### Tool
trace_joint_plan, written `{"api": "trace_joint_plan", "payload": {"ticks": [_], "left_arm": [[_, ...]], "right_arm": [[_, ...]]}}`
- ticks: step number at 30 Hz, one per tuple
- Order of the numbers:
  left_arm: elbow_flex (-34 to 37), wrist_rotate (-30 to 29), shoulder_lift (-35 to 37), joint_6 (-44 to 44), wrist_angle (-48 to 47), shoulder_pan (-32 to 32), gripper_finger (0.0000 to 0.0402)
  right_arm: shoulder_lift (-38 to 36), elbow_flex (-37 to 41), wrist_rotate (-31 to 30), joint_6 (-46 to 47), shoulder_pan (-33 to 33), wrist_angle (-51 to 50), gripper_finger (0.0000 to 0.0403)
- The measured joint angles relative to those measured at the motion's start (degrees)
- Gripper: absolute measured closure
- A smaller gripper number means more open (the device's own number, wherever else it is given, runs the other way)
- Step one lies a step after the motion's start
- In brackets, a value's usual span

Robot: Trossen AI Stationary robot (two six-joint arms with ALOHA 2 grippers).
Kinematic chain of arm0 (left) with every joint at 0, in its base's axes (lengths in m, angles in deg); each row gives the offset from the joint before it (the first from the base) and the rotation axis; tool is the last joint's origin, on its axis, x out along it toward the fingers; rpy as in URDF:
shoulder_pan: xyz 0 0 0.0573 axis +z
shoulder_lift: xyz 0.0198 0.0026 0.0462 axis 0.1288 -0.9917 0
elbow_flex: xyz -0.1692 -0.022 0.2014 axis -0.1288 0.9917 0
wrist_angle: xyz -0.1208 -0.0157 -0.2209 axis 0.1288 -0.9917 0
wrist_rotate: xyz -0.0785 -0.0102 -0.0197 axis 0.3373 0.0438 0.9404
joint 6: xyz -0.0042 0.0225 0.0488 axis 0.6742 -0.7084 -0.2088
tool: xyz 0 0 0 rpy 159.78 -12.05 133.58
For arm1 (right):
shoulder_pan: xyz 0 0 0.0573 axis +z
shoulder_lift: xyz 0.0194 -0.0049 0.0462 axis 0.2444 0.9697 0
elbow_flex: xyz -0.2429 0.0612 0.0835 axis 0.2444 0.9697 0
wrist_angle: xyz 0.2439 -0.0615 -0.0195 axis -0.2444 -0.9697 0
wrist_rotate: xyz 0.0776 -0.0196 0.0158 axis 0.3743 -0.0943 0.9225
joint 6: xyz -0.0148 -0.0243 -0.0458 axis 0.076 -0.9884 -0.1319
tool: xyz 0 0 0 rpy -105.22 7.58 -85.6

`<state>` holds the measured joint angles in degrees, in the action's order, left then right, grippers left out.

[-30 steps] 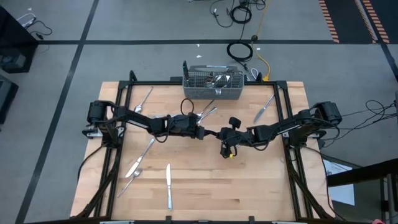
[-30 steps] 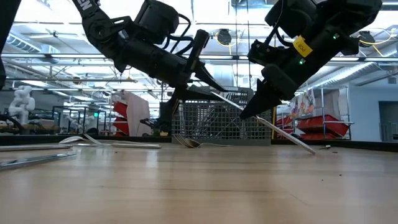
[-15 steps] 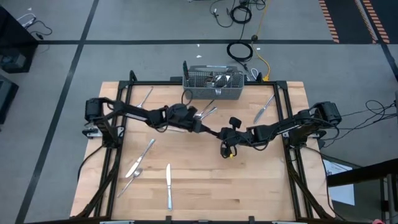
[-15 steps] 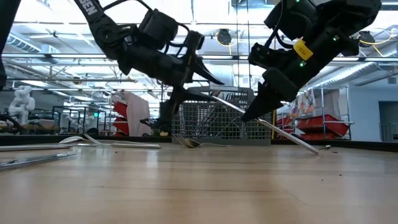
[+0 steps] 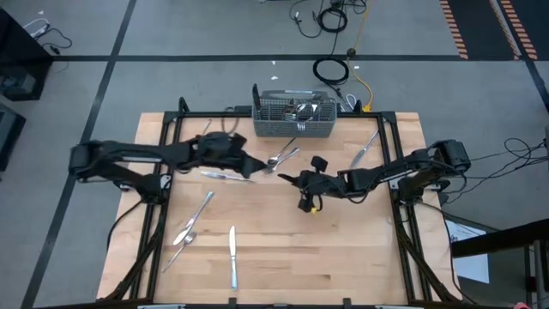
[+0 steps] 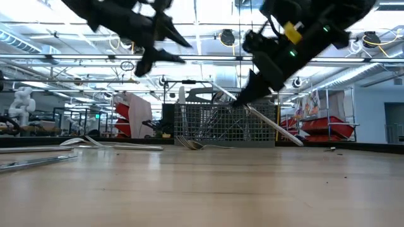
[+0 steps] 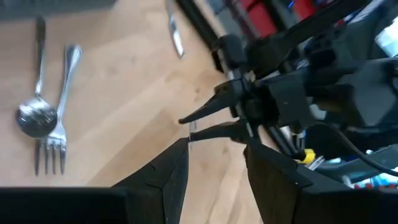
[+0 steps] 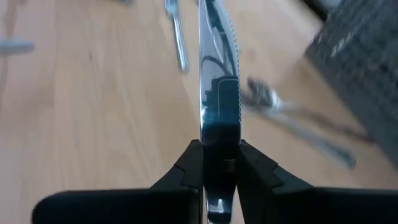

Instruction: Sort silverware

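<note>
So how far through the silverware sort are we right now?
Early to midway. Done: some pieces already stand in the mesh basket. In hand: the right end effector is shut on a table knife, held above the table near the middle; the left end effector is open and empty. Left: a fork and spoon pair by the basket, plus several more loose pieces on the left and far right of the table.

silver knife (image 8: 219,93), grey mesh basket (image 5: 294,120)

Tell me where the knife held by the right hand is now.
The knife is clamped in the right hand above mid-table, right of the fork and spoon, before the basket.
</note>
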<state>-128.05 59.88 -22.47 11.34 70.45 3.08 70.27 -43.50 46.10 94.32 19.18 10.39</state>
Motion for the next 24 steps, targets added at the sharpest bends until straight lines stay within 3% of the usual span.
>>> {"api": "trace_joint_plan", "payload": {"ticks": [7, 12, 17, 24], "left_arm": [[4.69, -10.49, 13.18, 0.07, -1.64, -2.97, 0.0237], [6.56, -16.93, 18.59, -0.36, -1.01, -5.58, 0.0237], [9.13, -20.25, 21.67, -1.02, 1.87, -8.40, 0.0237], [10.35, -21.98, 22.10, -8.86, 8.50, -12.61, 0.0237]], "right_arm": [[0.00, -8.55, 0.44, -9.04, -4.58, 1.15, 0.0361], [-0.08, -11.83, 4.54, -13.23, -9.23, 12.30, 0.0361], [-0.09, -13.98, 5.88, -17.31, -13.20, 22.32, 0.0361], [2.30, -17.94, 10.55, -18.83, -18.16, 33.35, 0.0361]]}}
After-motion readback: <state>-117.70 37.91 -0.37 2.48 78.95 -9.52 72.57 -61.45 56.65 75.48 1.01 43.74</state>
